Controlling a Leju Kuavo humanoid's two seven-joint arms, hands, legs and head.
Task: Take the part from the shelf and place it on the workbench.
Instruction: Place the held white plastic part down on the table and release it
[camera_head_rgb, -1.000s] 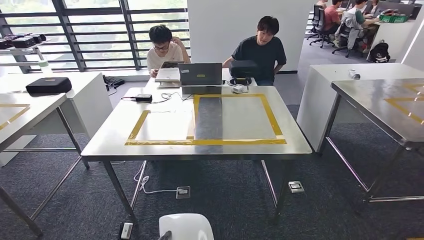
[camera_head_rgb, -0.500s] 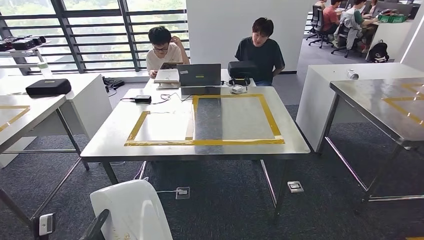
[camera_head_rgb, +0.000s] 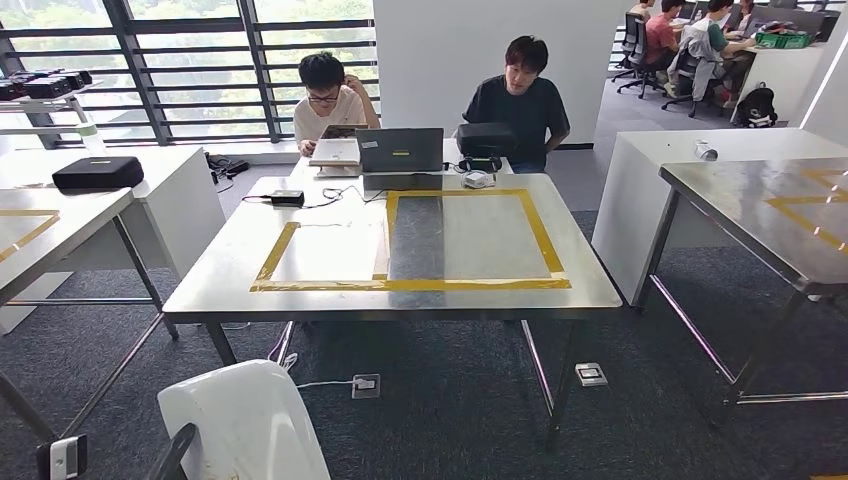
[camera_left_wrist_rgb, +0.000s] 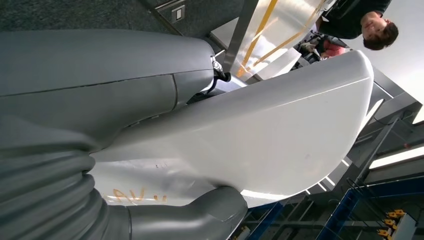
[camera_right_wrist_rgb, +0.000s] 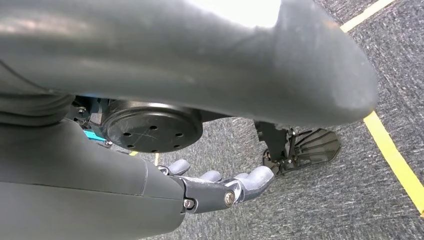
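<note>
The white part (camera_head_rgb: 243, 420) gets cut off at the bottom edge in the head view, and it hides the left hand (camera_left_wrist_rgb: 100, 125) fingers.

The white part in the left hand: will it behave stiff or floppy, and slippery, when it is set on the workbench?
The white part is probably stiff: its broad curved shell keeps its shape in the left hand. Its glossy surface looks smooth, so it may slip on the steel workbench. Its rounded shape could rock when released.
</note>
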